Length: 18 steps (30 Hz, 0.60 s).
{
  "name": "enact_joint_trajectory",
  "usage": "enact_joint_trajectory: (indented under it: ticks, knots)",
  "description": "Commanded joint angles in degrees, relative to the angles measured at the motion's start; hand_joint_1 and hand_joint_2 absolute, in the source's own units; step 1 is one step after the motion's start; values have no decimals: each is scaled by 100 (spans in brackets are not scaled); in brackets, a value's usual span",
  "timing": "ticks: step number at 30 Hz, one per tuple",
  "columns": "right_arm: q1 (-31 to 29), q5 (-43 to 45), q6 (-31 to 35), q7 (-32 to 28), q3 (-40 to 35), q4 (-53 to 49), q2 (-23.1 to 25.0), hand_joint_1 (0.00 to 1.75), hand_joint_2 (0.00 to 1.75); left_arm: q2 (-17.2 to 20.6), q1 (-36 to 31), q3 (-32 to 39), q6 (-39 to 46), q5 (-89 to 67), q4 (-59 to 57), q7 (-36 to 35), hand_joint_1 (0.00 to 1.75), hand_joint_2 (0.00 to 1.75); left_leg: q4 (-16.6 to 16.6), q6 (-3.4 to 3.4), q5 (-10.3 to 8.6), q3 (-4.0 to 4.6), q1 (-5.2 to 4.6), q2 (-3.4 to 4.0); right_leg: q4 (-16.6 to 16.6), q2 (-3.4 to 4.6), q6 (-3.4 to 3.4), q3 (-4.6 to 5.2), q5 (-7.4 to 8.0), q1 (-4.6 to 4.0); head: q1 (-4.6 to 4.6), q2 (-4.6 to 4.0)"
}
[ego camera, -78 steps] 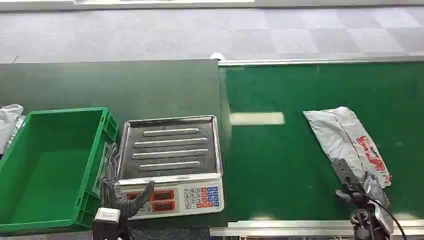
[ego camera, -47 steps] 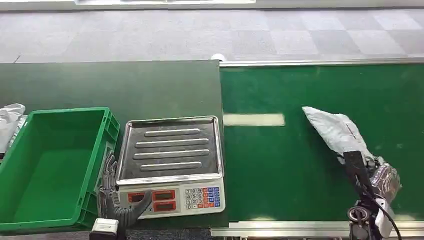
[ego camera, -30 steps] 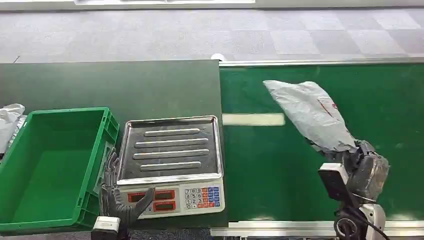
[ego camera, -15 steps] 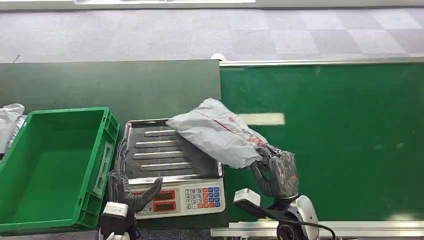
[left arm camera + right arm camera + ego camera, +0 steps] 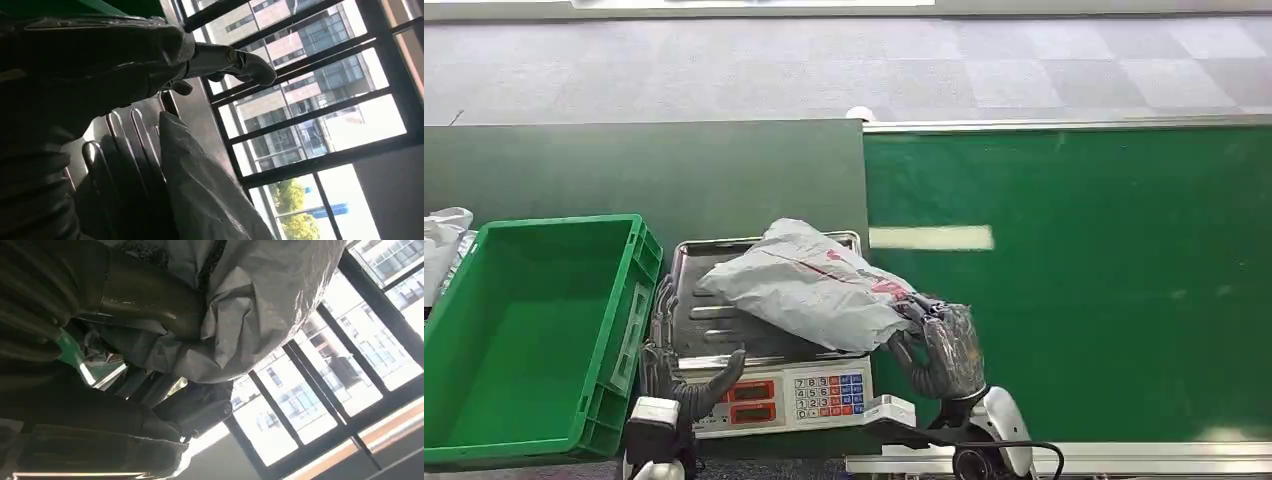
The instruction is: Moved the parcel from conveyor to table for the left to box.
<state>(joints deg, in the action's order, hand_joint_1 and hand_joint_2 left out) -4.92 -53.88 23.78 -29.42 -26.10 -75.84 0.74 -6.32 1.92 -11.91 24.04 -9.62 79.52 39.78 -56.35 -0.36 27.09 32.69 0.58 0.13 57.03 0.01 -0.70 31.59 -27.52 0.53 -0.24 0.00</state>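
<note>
- Parcel (image 5: 809, 285), a grey poly mailer, is gripped at its lower-right end by the right hand (image 5: 939, 350), fingers clamped.
- Scale (image 5: 774, 385) at lower centre is overlapped.
- Left hand (image 5: 686, 385), fingers apart, is empty.

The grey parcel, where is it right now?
In the head view the grey parcel lies across the scale's steel pan, right of the green crate, its right end gripped by the right hand.

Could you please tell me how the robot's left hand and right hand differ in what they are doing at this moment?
The right hand grips one end of the grey parcel, which lies across the scale's steel pan; the left hand holds nothing, its fingers spread. The right hand is at the pan's conveyor side, the left hand at the pan's side nearest the green crate. Both wear dark gloves.
</note>
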Motion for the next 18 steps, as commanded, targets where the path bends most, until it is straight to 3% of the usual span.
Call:
enact_joint_trajectory:
  ticks: [1, 5, 6, 7, 10, 18]
  knots:
    - [-522, 87, -59, -108, -529, 525, -113, 175, 175, 141, -138, -181, 65, 43, -240, 22, 0, 175, 5, 0, -3, -5, 0, 6, -5, 6, 2, -3, 4, -1, 0, 0]
    - [-637, 159, -34, -61, -600, 631, -155, 175, 175, 75, -105, -130, 76, 1, -193, 22, 0, 175, 3, 1, -1, -4, 0, 3, -4, 5, 1, -2, 3, 0, 0, 0]
    - [-652, 179, -25, -39, -595, 671, -151, 26, 175, 59, -83, -116, 70, -18, -174, 22, 0, 175, 6, 2, -2, -6, 0, 6, -6, 8, 2, -3, 5, 0, 0, 0]
    - [-655, 225, -42, -24, -577, 714, -147, 0, 175, 52, -63, -102, 74, -27, -159, 22, 0, 175, 6, 2, -3, -5, -1, 5, -6, 6, 1, -3, 4, 0, 0, 0]
    - [-602, 1919, -1288, -526, -307, 765, -122, 0, 175, 17, -12, -51, 21, -91, -129, 22, 0, 175, 6, 1, -2, -6, 0, 3, -6, 3, 1, -5, 3, 0, 0, 0]
    - [-610, 3133, -2456, -876, 155, 777, -84, 0, 175, 65, -51, -43, 23, -58, -201, 22, 0, 175, 7, 2, -4, -4, -1, 0, -7, 2, 1, -3, 5, 1, 2, 0]
